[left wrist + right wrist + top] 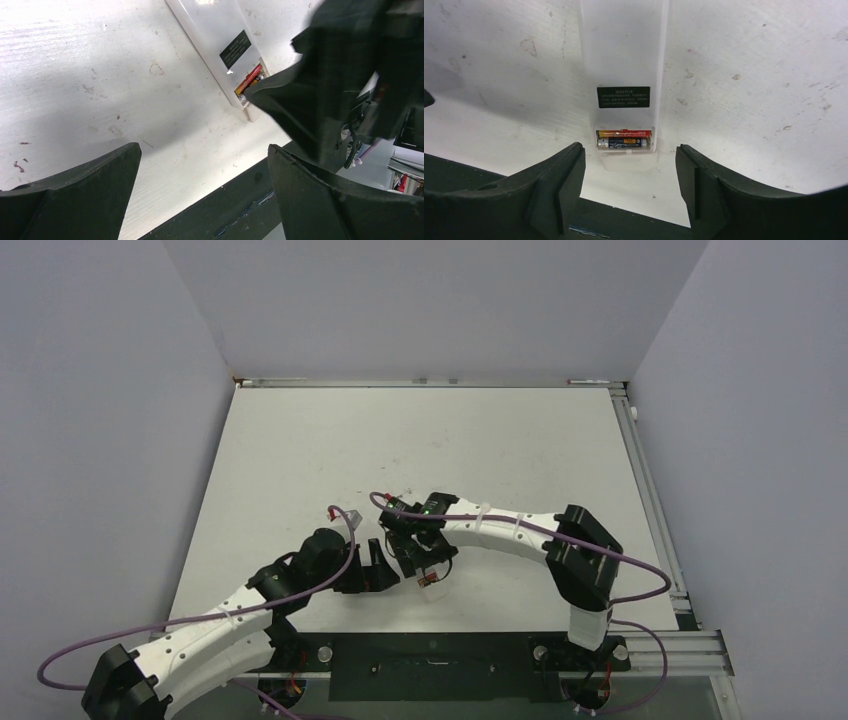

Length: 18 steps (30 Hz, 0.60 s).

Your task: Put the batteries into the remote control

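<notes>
1. Two batteries lie side by side, touching, across the open compartment at the near end of the remote control. The reddish one is farther in and the dark one is nearest the end wall. Both look seated, though the contacts are too small to judge.
2. I'd reckon they are light, hard, smooth little cylinders, quick to roll or slip. If one needs moving, a pinch across its middle should do, and a gentle press from above would seat it.
3. The remote lies flat and back-up on the table, with a black label just beyond the compartment. It looks like thin, stiff, light plastic that would probably skate if nudged. It is best held by its long edges, clear of the open bay.
4. The right gripper hovers over the compartment end. Its jaws are spread wider than the remote, one finger on each side, and they grip nothing.
5. The left gripper sits low just beside it, likewise wide apart and empty-handed. The right gripper's black body crowds the left wrist view beside the compartment.
</notes>
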Tool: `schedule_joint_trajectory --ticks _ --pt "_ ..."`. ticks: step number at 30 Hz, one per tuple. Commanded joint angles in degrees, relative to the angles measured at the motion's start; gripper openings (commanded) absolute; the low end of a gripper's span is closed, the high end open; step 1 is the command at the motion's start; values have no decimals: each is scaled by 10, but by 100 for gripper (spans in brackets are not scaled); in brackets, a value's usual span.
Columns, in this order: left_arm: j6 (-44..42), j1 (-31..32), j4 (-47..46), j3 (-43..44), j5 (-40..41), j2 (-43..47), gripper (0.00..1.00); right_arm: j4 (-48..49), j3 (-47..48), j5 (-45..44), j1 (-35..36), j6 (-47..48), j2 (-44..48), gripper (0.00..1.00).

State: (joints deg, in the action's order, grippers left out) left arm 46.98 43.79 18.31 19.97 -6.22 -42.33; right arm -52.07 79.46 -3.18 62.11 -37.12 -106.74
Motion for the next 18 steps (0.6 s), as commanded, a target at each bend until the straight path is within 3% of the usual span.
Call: schedule_joint_trajectory --ticks 1,12,18 --pt "2 -1 -6 29 7 -13 96 51 -33 -47 -7 8 77 65" --pt "-11 -13 28 103 45 -80 96 286 -314 -68 25 -17 303 61" --pt "4 -15 53 127 41 -68 96 360 -390 -119 82 -20 354 64"
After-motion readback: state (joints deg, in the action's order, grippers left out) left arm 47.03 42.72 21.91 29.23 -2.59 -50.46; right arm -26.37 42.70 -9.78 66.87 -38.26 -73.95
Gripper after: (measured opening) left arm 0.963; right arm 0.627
